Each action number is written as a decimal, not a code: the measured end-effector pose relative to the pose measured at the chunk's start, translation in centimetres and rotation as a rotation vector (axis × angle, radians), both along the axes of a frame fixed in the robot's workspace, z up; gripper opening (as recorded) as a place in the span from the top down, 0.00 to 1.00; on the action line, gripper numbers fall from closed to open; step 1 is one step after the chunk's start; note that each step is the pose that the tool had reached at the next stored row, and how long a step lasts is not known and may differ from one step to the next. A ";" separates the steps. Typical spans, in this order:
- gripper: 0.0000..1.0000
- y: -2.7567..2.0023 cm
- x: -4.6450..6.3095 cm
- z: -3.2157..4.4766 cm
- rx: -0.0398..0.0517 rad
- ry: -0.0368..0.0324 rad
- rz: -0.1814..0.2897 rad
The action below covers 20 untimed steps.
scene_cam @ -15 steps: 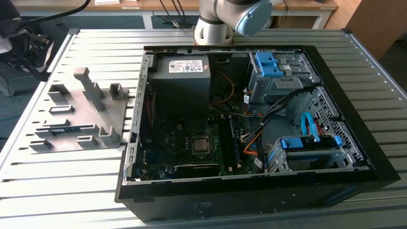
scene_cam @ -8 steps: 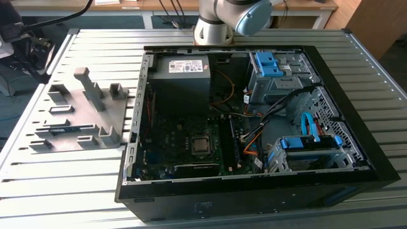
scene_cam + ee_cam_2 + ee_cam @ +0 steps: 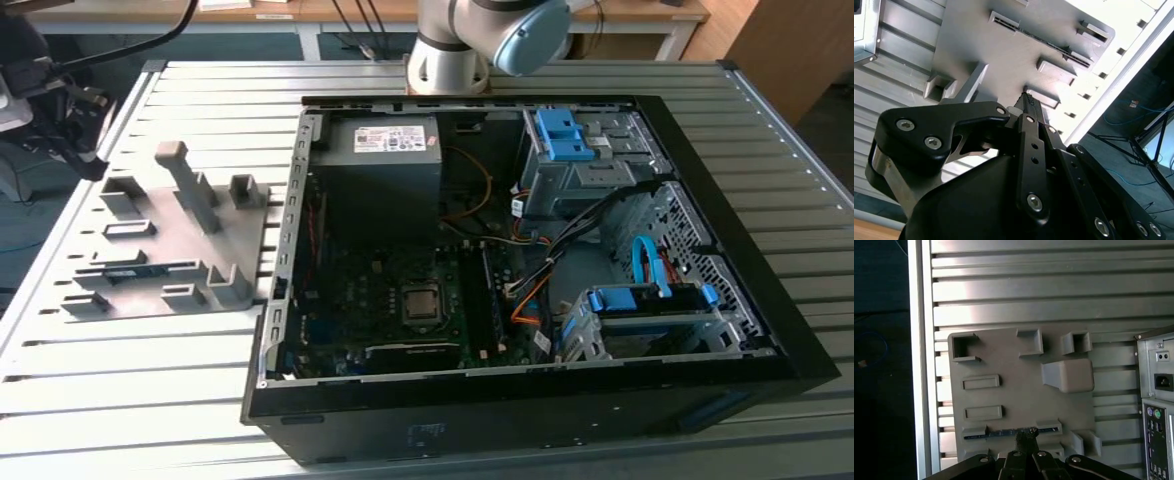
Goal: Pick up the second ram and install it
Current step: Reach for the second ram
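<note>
We catch the silver-grey robot arm with its blue joint cap (image 3: 483,32) standing at the far side in the exterior view, its upper part running out of frame. In both wrist views we look along the black metal linkage gripper (image 3: 1026,436) (image 3: 1028,100). Its bolted link bars converge forward, and the dark fingertips (image 3: 1024,441) meet in one point, pressed together, aimed downward.
</note>
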<state>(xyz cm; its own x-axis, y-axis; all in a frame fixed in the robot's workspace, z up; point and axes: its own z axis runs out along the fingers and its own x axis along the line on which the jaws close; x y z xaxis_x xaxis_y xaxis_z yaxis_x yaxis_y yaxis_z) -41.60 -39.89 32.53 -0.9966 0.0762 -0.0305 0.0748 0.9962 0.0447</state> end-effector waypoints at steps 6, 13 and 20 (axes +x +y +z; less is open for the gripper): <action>0.90 0.00 -0.1 -0.49 0.0000 -0.0001 0.000; 0.90 0.00 -0.3 -1.12 0.0000 -0.0001 0.000; 0.90 0.00 -0.5 -1.72 0.0000 0.0000 0.000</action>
